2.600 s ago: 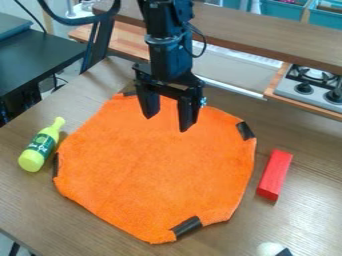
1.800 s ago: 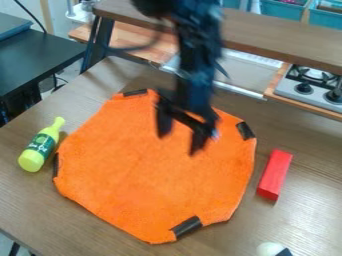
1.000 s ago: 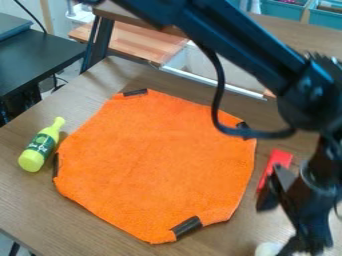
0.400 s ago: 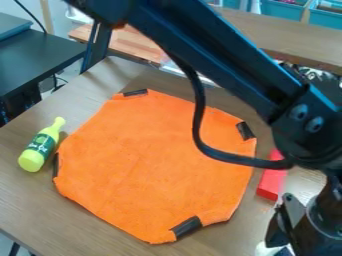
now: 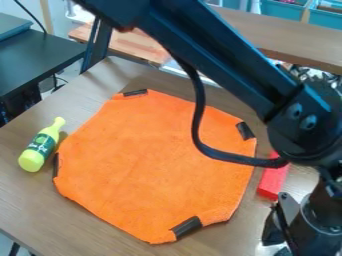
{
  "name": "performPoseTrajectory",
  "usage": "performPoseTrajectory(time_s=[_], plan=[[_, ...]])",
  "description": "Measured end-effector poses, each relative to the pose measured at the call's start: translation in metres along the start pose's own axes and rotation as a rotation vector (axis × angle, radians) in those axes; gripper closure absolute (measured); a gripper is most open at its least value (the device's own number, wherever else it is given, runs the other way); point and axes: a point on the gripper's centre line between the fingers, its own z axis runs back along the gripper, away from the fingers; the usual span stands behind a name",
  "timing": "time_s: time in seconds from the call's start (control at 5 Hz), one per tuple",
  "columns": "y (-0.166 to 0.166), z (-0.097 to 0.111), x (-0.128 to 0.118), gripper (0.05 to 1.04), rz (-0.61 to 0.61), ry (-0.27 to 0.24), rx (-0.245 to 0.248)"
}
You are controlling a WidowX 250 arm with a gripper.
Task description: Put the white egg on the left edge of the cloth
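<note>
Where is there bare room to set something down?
The orange fabric cloth is bare left of the black cable; the brown table is free between the yellow-green bottle and its near edge. Lower right is crowded, with the black gripper close to the red rectangular block.

The orange cloth (image 5: 153,160) lies flat, the white egg (image 5: 266,249), partly hidden, apart from it.

Can see an orange cloth (image 5: 153,165) lying flat on the bench (image 5: 87,225), with dark strips of tape (image 5: 188,227) at its edges. To its left, can see a yellow-green bottle (image 5: 41,145); to its right, a red block (image 5: 272,184) partly behind the black arm (image 5: 220,55); lower, the tool (image 5: 275,242).
</note>
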Motion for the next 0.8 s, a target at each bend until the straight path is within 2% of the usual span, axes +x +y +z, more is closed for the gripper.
performPoseTrajectory(time_s=[0.2, 0.4, 0.6, 0.8], plan=[[0.001, -0.007, 0.006, 0.084, 0.019, -0.003, -0.021], [-0.003, -0.019, 0.010, 0.127, 0.018, 0.017, -0.052], [-0.002, -0.024, 0.013, 0.386, 0.047, 0.018, -0.070], [-0.002, -0.026, 0.014, 0.471, 0.054, 0.023, -0.070]])
